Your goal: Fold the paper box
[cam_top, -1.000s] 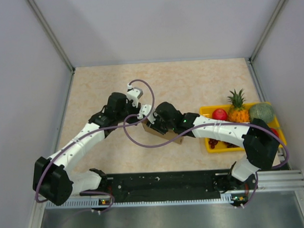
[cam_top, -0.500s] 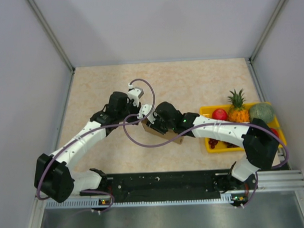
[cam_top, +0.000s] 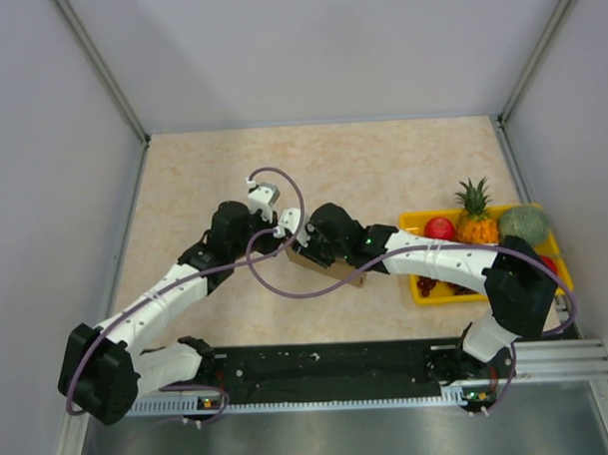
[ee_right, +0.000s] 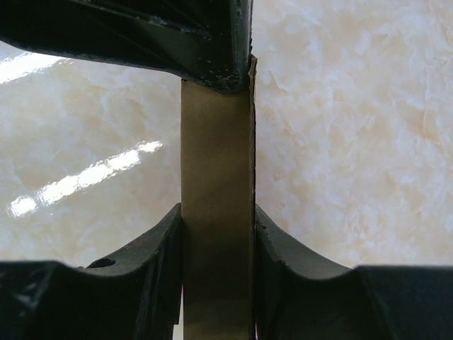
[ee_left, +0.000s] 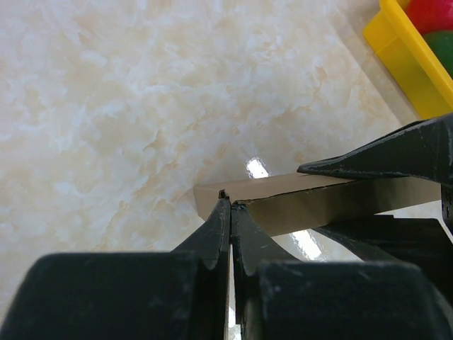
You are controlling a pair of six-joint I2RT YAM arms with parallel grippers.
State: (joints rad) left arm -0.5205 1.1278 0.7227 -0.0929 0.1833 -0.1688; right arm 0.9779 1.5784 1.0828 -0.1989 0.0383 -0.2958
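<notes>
Closure comes first: our left claw (ee_left: 228, 202) has just shut narrow, tips meeting at a corner edge of the paper box (ee_left: 318, 202), so we judge a flap fold is starting. Our right claw (ee_right: 217, 227) clamps the box wall. Farther out, the box stays in the middle of the table (cam_top: 382, 165), tray (cam_top: 414, 219) at its 3 o'clock; the left arm sank toward 7 o'clock.

A yellow tray (cam_top: 416, 220) holds a pineapple (cam_top: 475, 222), red fruit (cam_top: 439, 228) and melon (cam_top: 524, 223).

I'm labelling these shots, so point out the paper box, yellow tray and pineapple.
paper box (ee_right: 217, 184): right wrist view, brown side panel.
yellow tray (cam_top: 414, 224): top view, far left corner.
pineapple (cam_top: 477, 228): top view, body.
</notes>
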